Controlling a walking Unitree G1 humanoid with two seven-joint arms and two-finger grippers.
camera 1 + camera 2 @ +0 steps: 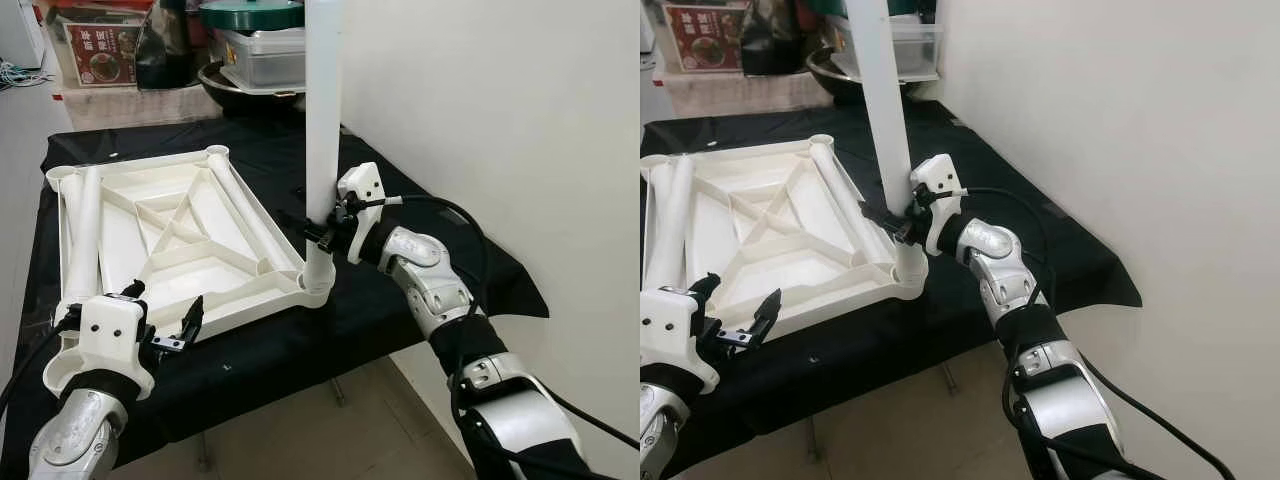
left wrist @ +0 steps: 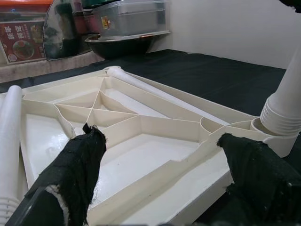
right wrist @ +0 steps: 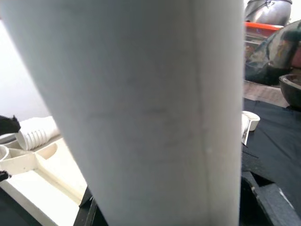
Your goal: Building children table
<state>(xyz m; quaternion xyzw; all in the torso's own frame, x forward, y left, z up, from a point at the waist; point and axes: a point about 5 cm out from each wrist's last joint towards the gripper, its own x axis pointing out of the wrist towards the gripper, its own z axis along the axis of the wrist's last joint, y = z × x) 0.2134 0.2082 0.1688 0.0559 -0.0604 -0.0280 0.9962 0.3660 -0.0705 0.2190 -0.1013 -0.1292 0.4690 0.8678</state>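
The upturned tabletop (image 1: 180, 235) lies flat on the cloth-covered worktop (image 1: 420, 240), with one leg (image 1: 322, 120) standing upright in its corner socket at about 4 o'clock and two more legs lying inside it, one along its 9 o'clock edge (image 1: 85, 225). The right tool (image 1: 318, 222) is at the upright leg's 3 o'clock side, just above the socket, and the left tool (image 1: 165, 325) sits at the tabletop's 7 o'clock edge. Behind the worktop at 12 o'clock stand a bowl (image 1: 240, 92) and a lidded container (image 1: 262, 50), and a wall (image 1: 500, 120) runs along 3 o'clock.

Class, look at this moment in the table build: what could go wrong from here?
1. The right gripper holds the upright leg low down; its tall free end could tilt in the corner socket.
2. The left gripper is open at the tabletop edge, so pushing might slide it on the black cloth.
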